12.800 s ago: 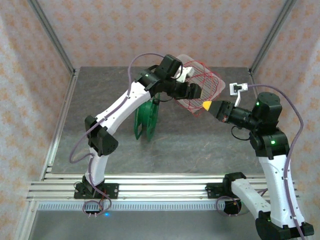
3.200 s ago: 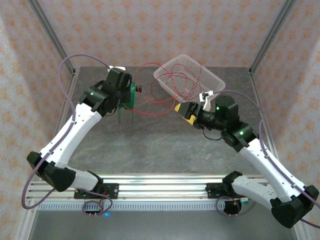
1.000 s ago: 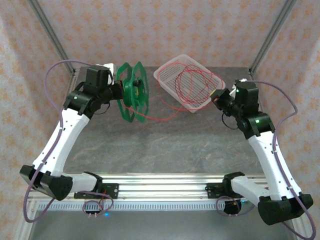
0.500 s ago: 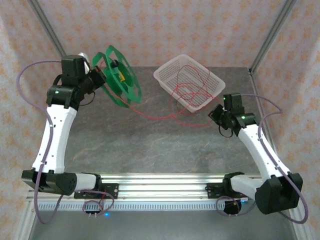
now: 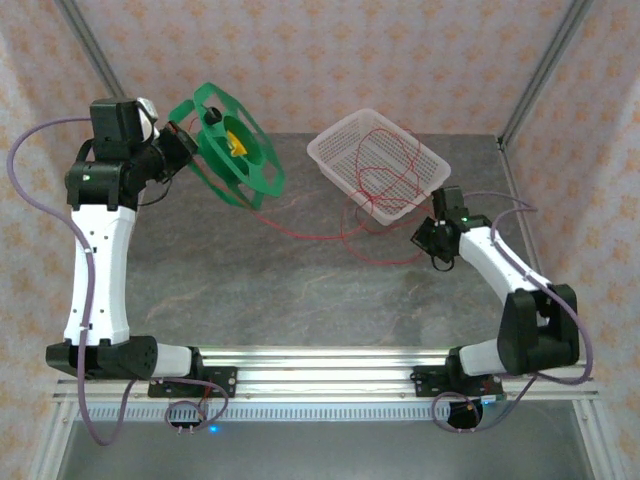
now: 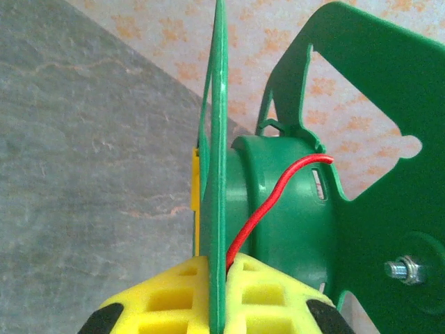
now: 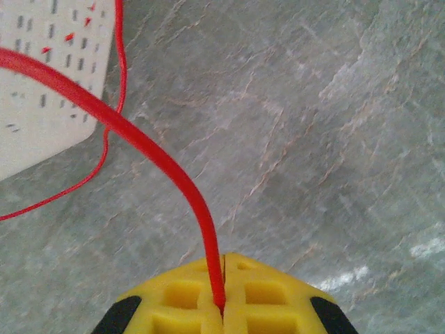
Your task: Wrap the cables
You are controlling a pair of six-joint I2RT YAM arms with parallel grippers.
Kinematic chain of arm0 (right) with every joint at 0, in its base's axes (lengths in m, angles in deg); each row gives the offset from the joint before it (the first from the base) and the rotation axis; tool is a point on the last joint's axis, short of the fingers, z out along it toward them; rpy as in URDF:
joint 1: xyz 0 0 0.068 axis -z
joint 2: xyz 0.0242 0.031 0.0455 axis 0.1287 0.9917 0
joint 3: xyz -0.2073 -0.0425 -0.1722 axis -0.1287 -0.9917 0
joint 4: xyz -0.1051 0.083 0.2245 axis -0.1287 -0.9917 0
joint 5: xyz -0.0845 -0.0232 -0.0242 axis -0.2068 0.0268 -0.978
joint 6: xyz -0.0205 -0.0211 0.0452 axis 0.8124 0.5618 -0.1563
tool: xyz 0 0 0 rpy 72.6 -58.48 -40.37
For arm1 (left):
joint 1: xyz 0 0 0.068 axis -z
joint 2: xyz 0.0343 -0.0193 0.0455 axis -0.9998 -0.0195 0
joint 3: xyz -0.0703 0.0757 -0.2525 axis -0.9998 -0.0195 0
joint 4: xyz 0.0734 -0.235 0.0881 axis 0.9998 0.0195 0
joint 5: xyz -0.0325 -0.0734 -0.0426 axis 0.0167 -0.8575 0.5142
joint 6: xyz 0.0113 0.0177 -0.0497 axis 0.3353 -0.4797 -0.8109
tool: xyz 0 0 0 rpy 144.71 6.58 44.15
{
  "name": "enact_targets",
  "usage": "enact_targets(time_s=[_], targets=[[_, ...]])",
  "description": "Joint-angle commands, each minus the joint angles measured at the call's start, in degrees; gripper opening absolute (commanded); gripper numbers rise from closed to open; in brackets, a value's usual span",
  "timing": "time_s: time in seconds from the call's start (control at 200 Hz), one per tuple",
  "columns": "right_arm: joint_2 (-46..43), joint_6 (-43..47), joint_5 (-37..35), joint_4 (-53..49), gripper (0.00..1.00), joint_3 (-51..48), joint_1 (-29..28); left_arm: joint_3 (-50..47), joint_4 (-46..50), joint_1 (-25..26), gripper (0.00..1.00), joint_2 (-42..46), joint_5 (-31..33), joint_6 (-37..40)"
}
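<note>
Red cables (image 7: 142, 152) pinched between right fingers (image 7: 271, 296), left fingers (image 6: 167, 299) clamping spool (image 6: 285, 209)

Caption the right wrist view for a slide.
Right gripper shut on the red cable, which arcs toward the white basket over the grey table.

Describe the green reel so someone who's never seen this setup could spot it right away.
At the far left of the grey table, the left gripper holds the green reel by one flange, up in the air. It's the only green thing, a cut-out plastic spool, with the red wire trailing from its hub toward the white basket.
</note>
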Motion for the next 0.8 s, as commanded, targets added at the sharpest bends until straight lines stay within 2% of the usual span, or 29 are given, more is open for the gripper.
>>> enact_targets(time_s=[0.0,0.075,0.205,0.345,0.481,0.611,0.796], targets=[[3.26,3.72,-5.59,0.55,0.00,3.22,0.67,4.61,0.91,-0.76,0.00,0.90,-3.80,-3.35],[5.44,4.04,-4.83,1.86,0.00,4.65,0.67,5.39,2.30,-0.75,0.00,1.09,-5.94,-6.39],[6.92,3.68,1.80,5.31,0.00,6.19,0.67,4.77,2.35,-0.76,0.00,1.97,-9.71,-10.51],[6.47,3.40,6.72,6.15,0.18,7.50,0.67,2.34,1.17,-0.63,0.00,2.86,-10.98,-10.87],[3.23,3.31,11.67,6.03,0.43,7.39,0.67,1.33,1.58,-0.21,0.00,2.50,-9.75,-7.64],[-2.40,3.74,14.14,4.17,0.58,6.82,0.67,0.15,0.47,0.89,0.00,2.30,-9.56,-5.39],[-12.02,6.21,15.23,0.91,0.75,6.98,0.63,0.69,1.43,2.90,0.00,0.93,-9.49,-2.79]])
